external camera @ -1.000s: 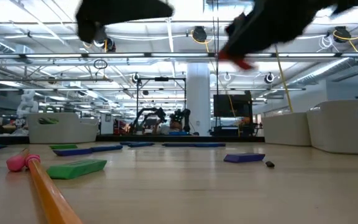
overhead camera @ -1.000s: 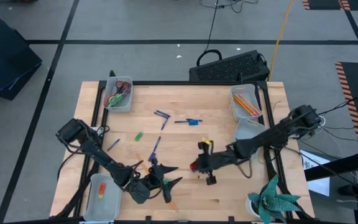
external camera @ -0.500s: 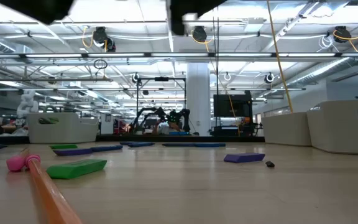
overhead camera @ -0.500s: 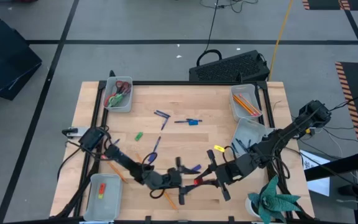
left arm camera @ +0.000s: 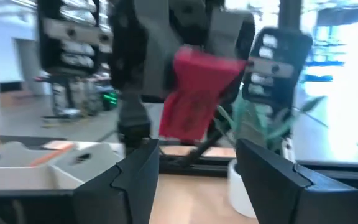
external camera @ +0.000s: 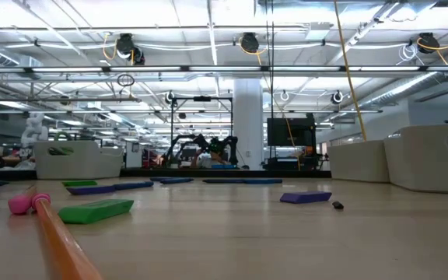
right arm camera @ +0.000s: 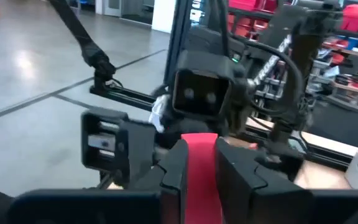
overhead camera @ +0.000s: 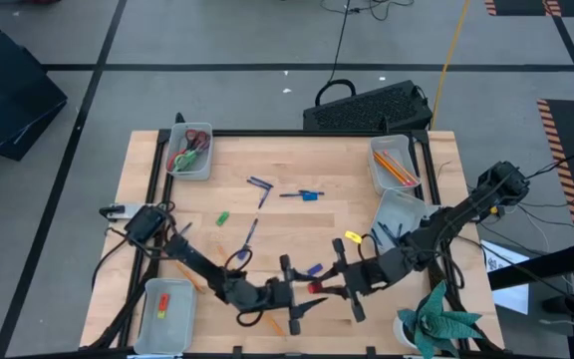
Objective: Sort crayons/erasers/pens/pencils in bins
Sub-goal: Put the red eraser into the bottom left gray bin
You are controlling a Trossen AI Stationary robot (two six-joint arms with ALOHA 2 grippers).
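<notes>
Gripping a red eraser (right arm camera: 197,177), right gripper (overhead camera: 319,288) shows only overhead, unseen low

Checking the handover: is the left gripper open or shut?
Open. In the left wrist view its two fingers stand wide apart with nothing between them, facing the red eraser clamped in the right gripper.

The two grippers meet nose to nose near the table's front edge (overhead camera: 297,344), the right gripper (overhead camera: 329,289) clamping a red block (overhead camera: 314,288), the left gripper (overhead camera: 292,291) spread, seemingly leaving little gap. Beyond them, toward the back edge, lie scattered pens (overhead camera: 259,185).
</notes>
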